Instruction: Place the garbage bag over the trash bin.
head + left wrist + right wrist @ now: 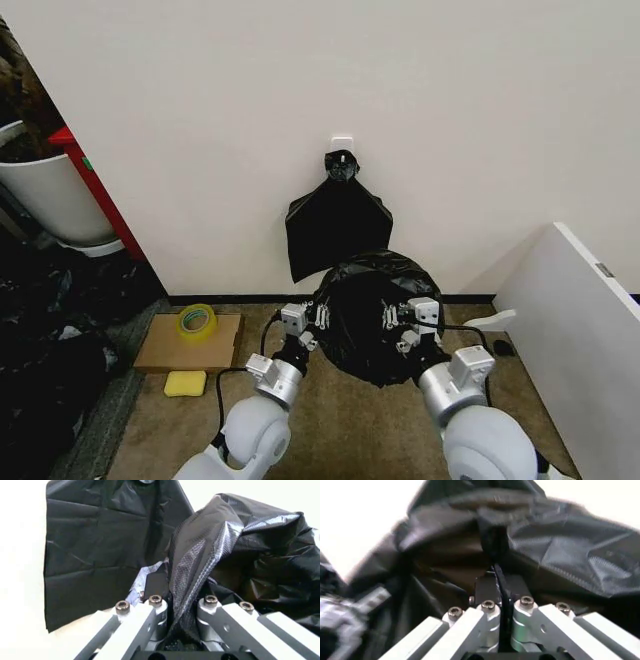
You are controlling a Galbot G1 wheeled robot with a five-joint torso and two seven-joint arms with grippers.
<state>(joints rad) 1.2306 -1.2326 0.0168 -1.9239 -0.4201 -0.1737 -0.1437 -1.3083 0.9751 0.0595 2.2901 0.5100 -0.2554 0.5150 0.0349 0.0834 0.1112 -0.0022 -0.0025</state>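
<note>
I hold the garbage bag (368, 318) stretched between my left gripper (318, 318) and right gripper (396, 318), both pinching its rim, low before the wall.

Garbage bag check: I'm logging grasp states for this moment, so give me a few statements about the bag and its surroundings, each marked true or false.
1. Both grippers are shut on the garbage bag. True: the left gripper and the right gripper each pinch black film between the fingers.
2. The garbage bag lies flat on the floor. False: it hangs billowed between the two grippers.
3. A flat bunch of black bags hangs on the wall behind. True.
4. The roll of yellow tape sits on the yellow sponge. False: it sits on the cardboard box; the sponge lies beside the box.
</note>
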